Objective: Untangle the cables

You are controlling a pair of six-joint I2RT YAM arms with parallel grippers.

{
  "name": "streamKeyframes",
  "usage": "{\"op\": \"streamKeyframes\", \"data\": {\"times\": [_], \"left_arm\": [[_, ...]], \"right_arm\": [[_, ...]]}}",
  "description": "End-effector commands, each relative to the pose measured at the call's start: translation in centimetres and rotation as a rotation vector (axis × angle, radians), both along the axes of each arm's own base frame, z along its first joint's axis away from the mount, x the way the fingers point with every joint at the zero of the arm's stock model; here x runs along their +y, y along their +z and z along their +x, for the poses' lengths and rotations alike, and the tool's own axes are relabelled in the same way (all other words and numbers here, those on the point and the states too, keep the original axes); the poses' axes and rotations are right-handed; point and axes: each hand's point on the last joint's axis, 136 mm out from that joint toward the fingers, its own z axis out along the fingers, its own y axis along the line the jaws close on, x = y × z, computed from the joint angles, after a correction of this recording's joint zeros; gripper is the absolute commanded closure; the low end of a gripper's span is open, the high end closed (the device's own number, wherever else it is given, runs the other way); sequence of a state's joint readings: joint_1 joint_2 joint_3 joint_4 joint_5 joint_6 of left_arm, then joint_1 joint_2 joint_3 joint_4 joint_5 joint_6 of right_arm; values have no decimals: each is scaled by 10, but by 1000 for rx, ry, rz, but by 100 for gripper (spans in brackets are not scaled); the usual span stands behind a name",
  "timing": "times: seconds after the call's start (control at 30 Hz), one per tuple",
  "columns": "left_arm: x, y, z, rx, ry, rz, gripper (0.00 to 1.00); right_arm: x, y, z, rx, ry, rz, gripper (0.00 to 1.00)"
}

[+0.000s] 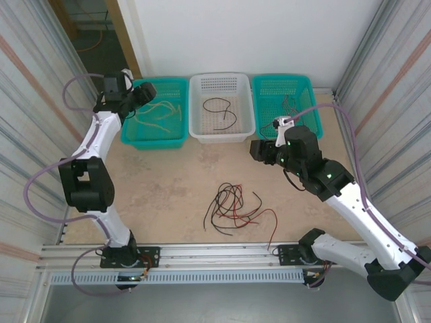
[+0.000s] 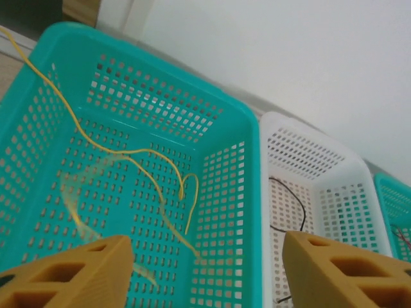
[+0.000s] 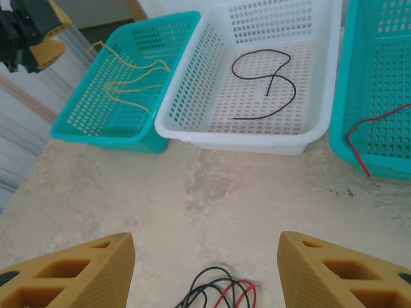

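A tangle of black and red cables (image 1: 231, 204) lies on the table in front of the arms; its top loops show at the bottom of the right wrist view (image 3: 218, 292). My right gripper (image 1: 259, 149) (image 3: 204, 250) hovers open behind the tangle, nothing between its fingers. My left gripper (image 1: 138, 94) (image 2: 205, 256) stands open over the left teal basket (image 1: 153, 136). Yellow cables (image 2: 128, 153) (image 1: 160, 111) lie in that basket, one blurred strand just below the open fingers. A black cable (image 3: 266, 77) (image 1: 233, 116) rests in the white basket (image 1: 222, 133).
A red cable (image 3: 363, 138) lies in the right teal basket (image 1: 283, 79). The three baskets stand in a row against the back wall. Corrugated panels close off both sides. An aluminium rail (image 1: 222, 256) runs along the near edge.
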State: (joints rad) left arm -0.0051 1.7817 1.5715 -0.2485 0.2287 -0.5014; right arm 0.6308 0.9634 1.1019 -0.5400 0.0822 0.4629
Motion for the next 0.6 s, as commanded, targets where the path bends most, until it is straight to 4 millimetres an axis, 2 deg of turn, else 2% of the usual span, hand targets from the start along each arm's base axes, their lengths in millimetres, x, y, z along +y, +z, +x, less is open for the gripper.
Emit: {"op": "streamKeyframes", "data": {"times": [0.0, 0.13, 0.23, 0.27, 0.33, 0.43, 0.57], "left_arm": [[-7, 32, 0, -98, -61, -25, 30], [-5, 56, -23, -146, -49, -11, 30], [-7, 79, -49, -177, -70, 18, 31], [-12, 90, -63, -204, -88, 27, 31], [-26, 99, -87, -229, -137, 57, 30], [-56, 99, -131, -249, -234, 142, 27], [-95, 76, -187, -242, -390, 147, 22]], "right_arm": [[3, 2, 2, 0, 3, 5, 40], [7, 3, 3, -2, 12, 15, 40], [15, -13, 11, 44, 14, 8, 40], [17, -18, 13, 61, 11, 6, 40], [20, -34, 16, 108, 4, -5, 39], [28, -67, 17, 213, -6, -21, 41], [33, -119, -1, 354, -24, -117, 43]]}}
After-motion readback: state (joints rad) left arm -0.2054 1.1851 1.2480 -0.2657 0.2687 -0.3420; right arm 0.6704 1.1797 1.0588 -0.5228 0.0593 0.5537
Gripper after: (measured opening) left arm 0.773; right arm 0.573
